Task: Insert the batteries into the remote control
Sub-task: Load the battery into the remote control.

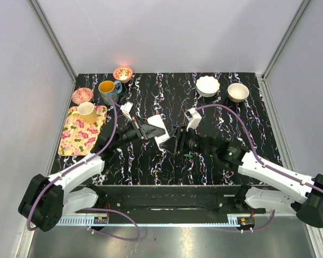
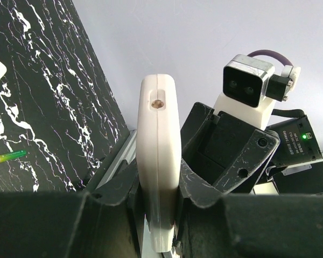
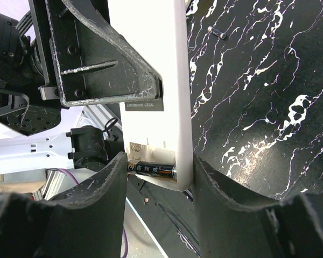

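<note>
Marbled table (image 1: pixel 258 140), left gripper (image 2: pixel 159 180) clamps remote control (image 2: pixel 159 134), battery (image 3: pixel 153 170) inside, right gripper (image 3: pixel 160 160) state unclear

Overhead; wrist views close on remote (image 2: pixel 159 161)

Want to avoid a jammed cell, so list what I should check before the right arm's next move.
1. Hold of the left gripper on the remote control: ok, shut on it.
2. Is the battery bay uncovered and facing the right gripper: ok.
3. A battery lies in the bay; fully seated: cannot tell.
4. Its polarity: cannot tell.
5. Whether the right gripper, astride the remote's end, presses on it: cannot tell.
6. Is the spare battery lying free on the table: ok.
</note>
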Action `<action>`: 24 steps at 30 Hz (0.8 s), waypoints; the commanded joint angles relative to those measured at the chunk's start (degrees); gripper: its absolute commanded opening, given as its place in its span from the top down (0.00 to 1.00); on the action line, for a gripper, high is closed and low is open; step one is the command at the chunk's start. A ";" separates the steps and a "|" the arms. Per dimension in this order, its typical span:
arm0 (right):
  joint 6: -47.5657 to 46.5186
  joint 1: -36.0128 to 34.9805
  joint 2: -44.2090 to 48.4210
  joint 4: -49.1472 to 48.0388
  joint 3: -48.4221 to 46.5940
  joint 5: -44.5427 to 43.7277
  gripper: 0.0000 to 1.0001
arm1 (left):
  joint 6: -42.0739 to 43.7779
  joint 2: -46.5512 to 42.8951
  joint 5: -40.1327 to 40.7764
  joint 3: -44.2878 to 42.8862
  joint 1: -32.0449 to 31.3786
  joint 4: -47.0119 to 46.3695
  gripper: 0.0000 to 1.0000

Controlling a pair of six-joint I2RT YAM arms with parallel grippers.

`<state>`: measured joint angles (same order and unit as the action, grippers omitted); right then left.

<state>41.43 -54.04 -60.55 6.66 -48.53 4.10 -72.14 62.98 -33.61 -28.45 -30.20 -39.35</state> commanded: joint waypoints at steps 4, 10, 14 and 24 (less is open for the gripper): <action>0.67 0.87 -1.58 1.87 0.81 -0.94 0.92 | -5.38 -1.02 -0.06 -0.12 0.14 -11.18 1.00; 0.67 1.13 -2.37 1.78 0.81 -0.50 0.99 | -7.31 -0.23 -0.50 0.58 0.05 -14.35 1.00; 0.41 1.31 -2.90 1.70 0.90 -0.06 1.00 | -7.93 -0.66 -0.67 0.24 0.05 -14.87 1.00; -6.09 1.31 -5.98 7.58 -1.39 0.91 1.00 | -8.28 -0.23 -2.78 -2.31 0.49 -13.82 1.00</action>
<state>40.69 -53.19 -63.66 6.07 -49.65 5.58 -75.31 63.86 -33.21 -26.70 -29.15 -42.54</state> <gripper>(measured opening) 0.505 0.249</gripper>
